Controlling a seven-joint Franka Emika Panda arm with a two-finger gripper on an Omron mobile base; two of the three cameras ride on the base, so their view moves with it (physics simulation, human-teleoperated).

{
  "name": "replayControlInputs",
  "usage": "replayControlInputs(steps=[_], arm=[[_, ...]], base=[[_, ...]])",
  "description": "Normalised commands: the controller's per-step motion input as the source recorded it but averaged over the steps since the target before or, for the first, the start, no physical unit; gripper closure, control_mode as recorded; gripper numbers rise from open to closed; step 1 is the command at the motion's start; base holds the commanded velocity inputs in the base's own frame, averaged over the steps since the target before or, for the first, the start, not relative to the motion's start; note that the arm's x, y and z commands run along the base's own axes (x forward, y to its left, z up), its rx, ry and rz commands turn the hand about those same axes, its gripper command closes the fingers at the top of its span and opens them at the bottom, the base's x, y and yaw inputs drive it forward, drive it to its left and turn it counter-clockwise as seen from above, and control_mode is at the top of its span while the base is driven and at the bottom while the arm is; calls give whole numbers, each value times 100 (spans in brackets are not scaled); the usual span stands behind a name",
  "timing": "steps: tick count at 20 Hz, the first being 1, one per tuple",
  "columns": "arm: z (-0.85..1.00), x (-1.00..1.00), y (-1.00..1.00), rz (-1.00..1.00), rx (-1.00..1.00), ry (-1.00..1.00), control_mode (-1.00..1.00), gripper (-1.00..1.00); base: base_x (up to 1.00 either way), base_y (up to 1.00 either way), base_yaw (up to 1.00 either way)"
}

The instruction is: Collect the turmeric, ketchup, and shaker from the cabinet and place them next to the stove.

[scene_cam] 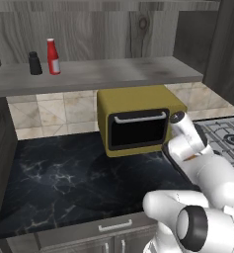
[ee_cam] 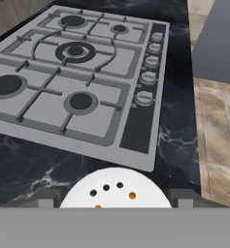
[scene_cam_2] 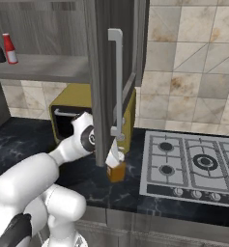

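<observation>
Jaws of the gripper (ee_cam: 115, 201) flank the turmeric jar (scene_cam_2: 116, 170), apparently gripping its white lid. Beyond them, the stove (ee_cam: 73, 77) lies on the black marble counter (ee_cam: 177, 138).

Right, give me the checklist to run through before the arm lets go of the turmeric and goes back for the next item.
1. Grip: gripper closed on the turmeric, fingers against both sides of its white lid: ok.
2. Placement: the jar is just left of the stove: ok.
3. Jar bottom resting on the black counter: cannot tell.
4. Retreat path: the open cabinet door and its white handle hang right above the hand: not ok, back out low.
5. Next targets: ketchup and shaker upright, side by side on the cabinet shelf: ok.
</observation>
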Motion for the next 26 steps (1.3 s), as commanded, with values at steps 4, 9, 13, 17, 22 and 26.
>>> replayControlInputs(steps=[4,9,13,17,22,26], arm=[[-29,16,-5,0,0,5,-100,100],[-29,18,-2,0,0,5,-100,100],[-18,15,-1,0,0,1,-100,100],[-18,16,-2,0,0,0,-100,100],[-22,2,0,0,0,-1,-100,100],[-29,-2,4,0,0,-1,-100,-100]], base=[[0,0,0],[0,0,0],[0,0,0],[0,0,0],[0,0,0],[0,0,0]])
